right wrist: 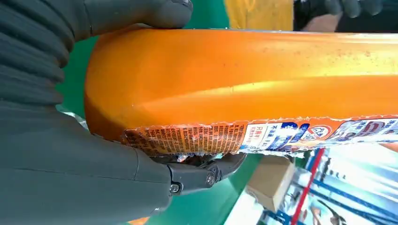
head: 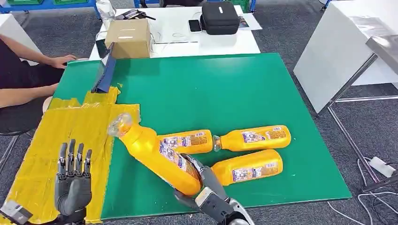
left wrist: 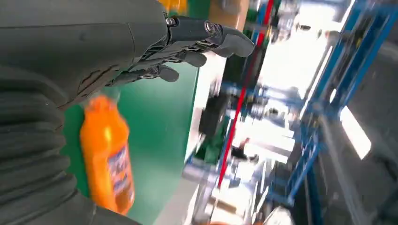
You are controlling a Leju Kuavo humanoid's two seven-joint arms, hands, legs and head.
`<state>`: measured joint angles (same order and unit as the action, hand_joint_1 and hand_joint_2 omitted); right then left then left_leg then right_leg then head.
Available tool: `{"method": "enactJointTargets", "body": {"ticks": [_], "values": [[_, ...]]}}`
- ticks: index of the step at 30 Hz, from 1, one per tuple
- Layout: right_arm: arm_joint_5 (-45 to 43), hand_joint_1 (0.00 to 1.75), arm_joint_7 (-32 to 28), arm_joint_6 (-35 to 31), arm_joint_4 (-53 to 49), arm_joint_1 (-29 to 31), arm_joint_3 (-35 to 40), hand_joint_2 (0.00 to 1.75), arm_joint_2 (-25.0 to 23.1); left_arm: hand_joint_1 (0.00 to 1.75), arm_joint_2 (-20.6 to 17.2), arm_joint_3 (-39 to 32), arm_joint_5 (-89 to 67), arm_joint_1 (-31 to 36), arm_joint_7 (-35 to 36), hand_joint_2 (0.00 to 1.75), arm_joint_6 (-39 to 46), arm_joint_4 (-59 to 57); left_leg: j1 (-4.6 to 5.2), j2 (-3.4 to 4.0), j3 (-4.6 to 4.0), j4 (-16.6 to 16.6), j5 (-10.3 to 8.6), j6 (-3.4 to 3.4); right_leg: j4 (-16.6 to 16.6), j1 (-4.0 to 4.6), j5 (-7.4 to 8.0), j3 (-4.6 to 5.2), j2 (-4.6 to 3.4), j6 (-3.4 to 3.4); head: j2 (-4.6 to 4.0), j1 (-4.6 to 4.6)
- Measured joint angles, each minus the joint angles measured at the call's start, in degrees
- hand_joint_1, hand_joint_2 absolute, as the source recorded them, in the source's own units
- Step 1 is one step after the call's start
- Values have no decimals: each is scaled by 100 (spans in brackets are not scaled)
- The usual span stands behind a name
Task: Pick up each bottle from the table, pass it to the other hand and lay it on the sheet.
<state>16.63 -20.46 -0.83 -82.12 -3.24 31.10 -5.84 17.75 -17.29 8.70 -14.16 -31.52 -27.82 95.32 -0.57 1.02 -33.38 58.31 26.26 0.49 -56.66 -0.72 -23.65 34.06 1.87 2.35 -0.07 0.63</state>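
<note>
I have the held bottle [head: 155, 157] in my right hand [head: 209, 190], whose fingers [right wrist: 206, 173] wrap its base, thumb on one side and the rest on the other. It tilts up off the counter [head: 225, 89], clear cap pointing toward the yellow sheet [head: 51, 150] and away from those fingers. Its torn label [right wrist: 263, 136] sits just past my fingertips in the right wrist view. My left hand [head: 72, 180] hovers over the yellow sheet with its fingers [head: 72, 157] straight, spread and holding nothing; the held bottle's cap is near them but apart.

Three other bottles [head: 253, 138] lie on their sides on the green counter just beyond my right fingers, one of them partly hidden behind the held one. Further out, a blue bracket [head: 104, 72] stands at the sheet's far corner, with a cardboard box [head: 127, 37] and a black case [head: 219, 18] on a white table behind. A person's arm [head: 33, 63] rests at the counter's far left edge. Grey carpet [head: 281, 28] surrounds everything.
</note>
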Motion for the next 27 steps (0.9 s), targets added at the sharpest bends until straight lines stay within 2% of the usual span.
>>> {"method": "enactJointTargets", "body": {"ticks": [15, 23, 27], "values": [[334, 175, -13, 122, 9, -2, -149, 175, -96, 0, -74, 943, -11, -358, -9, 175, -433, 219, 0, 0, -3, 0, 0, 0, 0, 0, 0, 1, 0, 0, 0, 0], [879, 175, 85, 221, 643, 224, 241, 175, -208, 0, -297, 1519, 304, -444, 17, 175, -507, 249, 0, -1, -3, 0, -1, 0, 0, 2, 0, 1, 1, 0, 0, -2], [1071, 175, 90, 245, 983, 380, 557, 175, -330, 0, -424, 1717, 180, -480, -77, 175, -227, 249, -1, 2, -3, 0, -1, -1, -1, 3, 0, 3, -1, 0, 0, 0]]}}
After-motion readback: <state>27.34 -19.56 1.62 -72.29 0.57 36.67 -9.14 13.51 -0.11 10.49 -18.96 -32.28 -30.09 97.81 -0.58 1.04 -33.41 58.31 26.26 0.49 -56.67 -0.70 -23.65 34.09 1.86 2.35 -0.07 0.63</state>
